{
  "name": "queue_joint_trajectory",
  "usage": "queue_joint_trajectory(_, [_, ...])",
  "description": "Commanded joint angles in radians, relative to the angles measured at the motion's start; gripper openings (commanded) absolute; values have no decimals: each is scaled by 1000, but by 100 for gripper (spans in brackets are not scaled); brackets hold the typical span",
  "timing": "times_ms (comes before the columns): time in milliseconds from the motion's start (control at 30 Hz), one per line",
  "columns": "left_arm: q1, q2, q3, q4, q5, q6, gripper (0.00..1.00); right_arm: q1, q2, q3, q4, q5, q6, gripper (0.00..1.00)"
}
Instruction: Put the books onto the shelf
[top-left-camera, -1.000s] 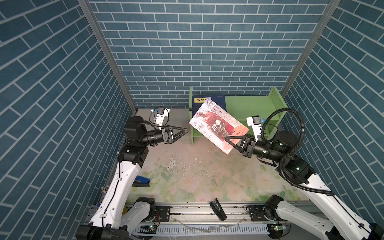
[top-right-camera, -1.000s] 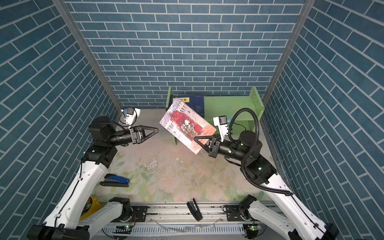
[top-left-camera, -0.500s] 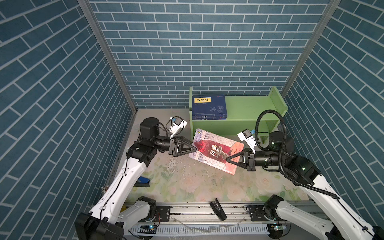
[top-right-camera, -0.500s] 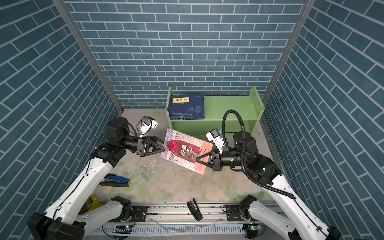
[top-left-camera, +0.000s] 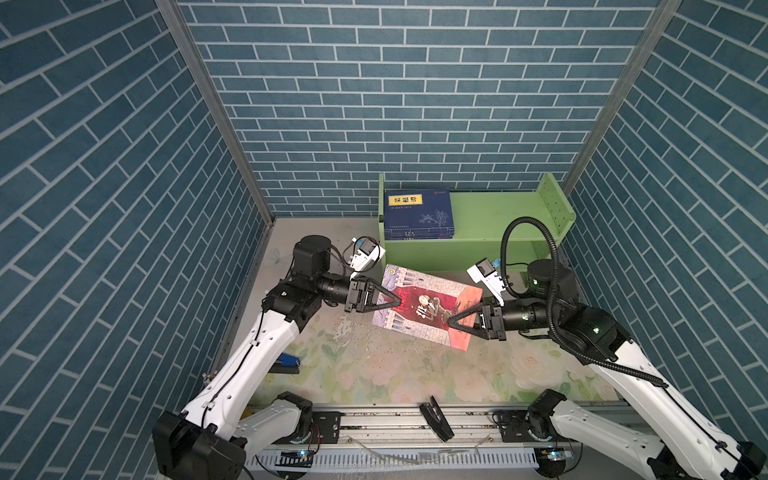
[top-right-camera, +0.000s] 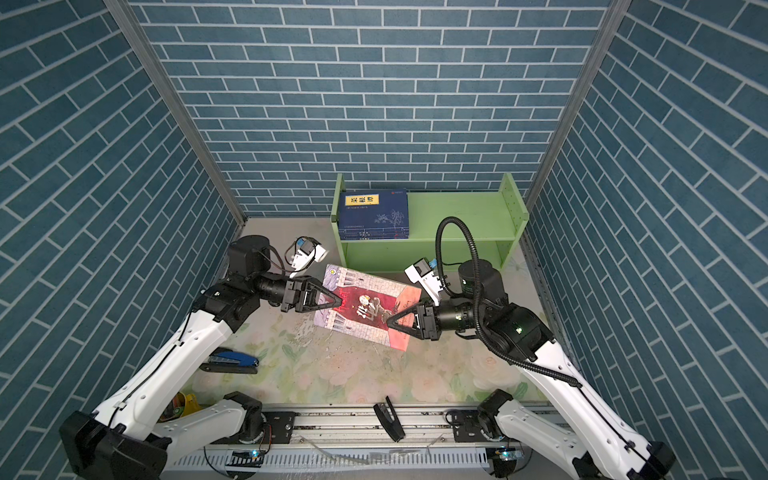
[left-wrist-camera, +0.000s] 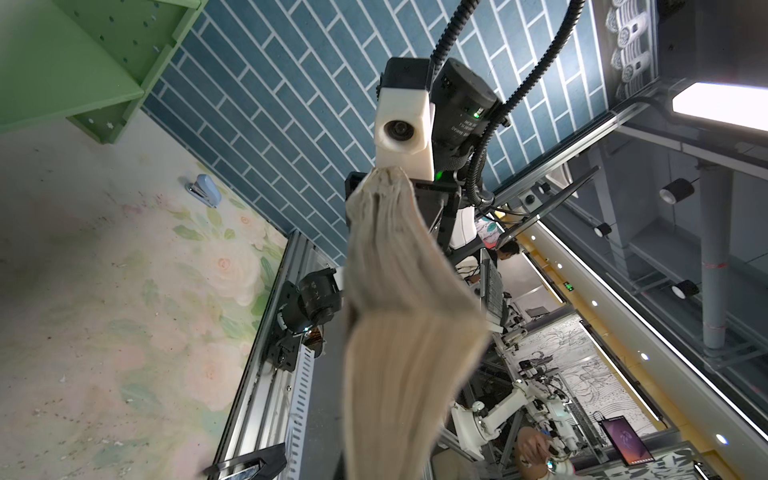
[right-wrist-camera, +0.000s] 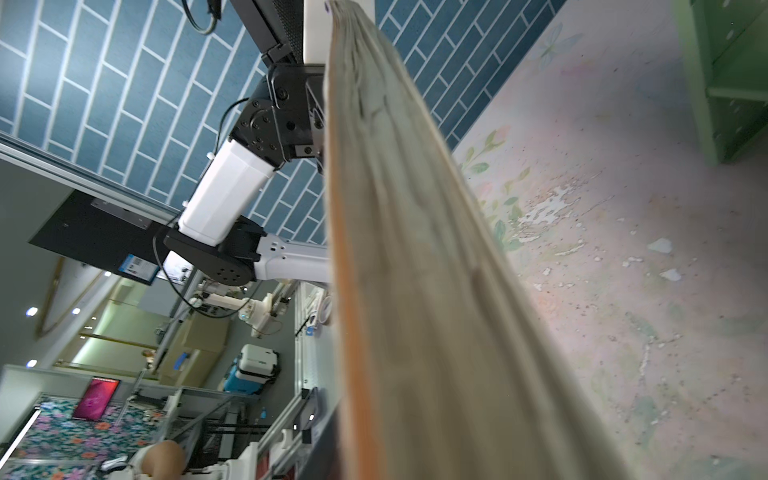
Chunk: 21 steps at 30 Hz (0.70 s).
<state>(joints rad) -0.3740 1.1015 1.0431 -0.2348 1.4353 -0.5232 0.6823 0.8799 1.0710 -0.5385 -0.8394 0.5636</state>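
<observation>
The left gripper (top-left-camera: 400, 300) is closed on the left edge of the red-and-grey book (top-left-camera: 424, 309), its jaws clamped over the cover beside the grey brick pattern; in both top views the black fingers taper to a point over that edge (top-right-camera: 340, 300). The right gripper (top-left-camera: 451, 323) has the opposite, orange-tinted edge between its jaws, but the frames do not show whether it presses on the cover or stands slightly apart from it. In the left wrist view the book's pale page edge (left-wrist-camera: 399, 332) runs straight away from the camera towards the right arm's wrist camera, and in the right wrist view the same page block (right-wrist-camera: 415, 291) fills the middle of the picture. The book lies almost flat, slightly tilted, between the two arms and appears lifted clear of the floral desk (top-left-camera: 374, 365), just in front of the light green shelf (top-left-camera: 490, 224). On the shelf's upper tier, against its left end panel, a stack of dark blue books (top-left-camera: 417, 214) lies flat with a yellow title label on top. A blue stapler (top-right-camera: 230, 360) rests on the desk under the left arm
</observation>
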Motion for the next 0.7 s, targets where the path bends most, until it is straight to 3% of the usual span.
queue_joint_trajectory(0, [-3, -10, 17, 49, -64, 0, 0, -5, -59, -48, 42, 103, -6, 44])
queue_joint_trajectory(333, [0, 23, -76, 336, -182, -239, 0, -11, -215, -352, 449, 169, 237, 43])
queue_joint_trajectory(667, [-2, 0, -181, 413, -217, -298, 0, -10, -322, -523, 687, 321, 361, 32])
